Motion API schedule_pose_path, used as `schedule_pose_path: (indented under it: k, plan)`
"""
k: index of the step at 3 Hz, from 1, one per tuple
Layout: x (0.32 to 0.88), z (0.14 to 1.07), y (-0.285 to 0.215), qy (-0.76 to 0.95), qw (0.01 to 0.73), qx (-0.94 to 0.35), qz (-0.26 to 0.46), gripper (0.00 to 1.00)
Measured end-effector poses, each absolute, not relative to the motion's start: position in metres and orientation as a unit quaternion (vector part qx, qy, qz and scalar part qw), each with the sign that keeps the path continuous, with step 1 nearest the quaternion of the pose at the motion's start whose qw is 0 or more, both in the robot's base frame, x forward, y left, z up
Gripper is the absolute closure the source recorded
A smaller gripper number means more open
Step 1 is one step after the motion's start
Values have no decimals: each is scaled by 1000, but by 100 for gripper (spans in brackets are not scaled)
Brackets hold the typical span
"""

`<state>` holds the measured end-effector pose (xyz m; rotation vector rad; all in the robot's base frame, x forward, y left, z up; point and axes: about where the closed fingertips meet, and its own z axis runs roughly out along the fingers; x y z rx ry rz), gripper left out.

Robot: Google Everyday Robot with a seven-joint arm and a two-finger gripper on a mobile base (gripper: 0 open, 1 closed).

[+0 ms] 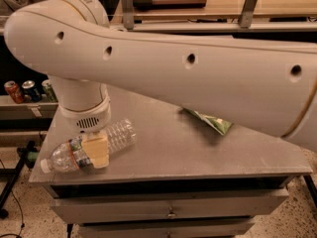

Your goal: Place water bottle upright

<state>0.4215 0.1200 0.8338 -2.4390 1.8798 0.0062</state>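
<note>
The water bottle [121, 133] is clear ribbed plastic with a white cap and a coloured label band. It lies on its side near the front left corner of the grey table [198, 155], cap pointing left toward the edge. My gripper [95, 151] hangs from the big white arm [188, 78] and sits right over the bottle's middle, its cream-coloured part covering the bottle next to the label. The far side of the gripper is hidden.
A green snack packet [212, 123] lies on the table toward the back right, partly under the arm. Three cans [29, 90] stand on a low shelf to the left. The table's front edge is close to the bottle, with a drawer [171, 209] below.
</note>
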Motion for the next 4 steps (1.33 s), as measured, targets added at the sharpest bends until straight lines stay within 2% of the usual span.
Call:
schedule_pose_path:
  k: [2,3,4]
  plan:
    - [423,842,118,606,31,-795,2,88]
    - [428,856,121,594,57,-802,18,100]
    - [435,876,125,571,96,-814,39,100]
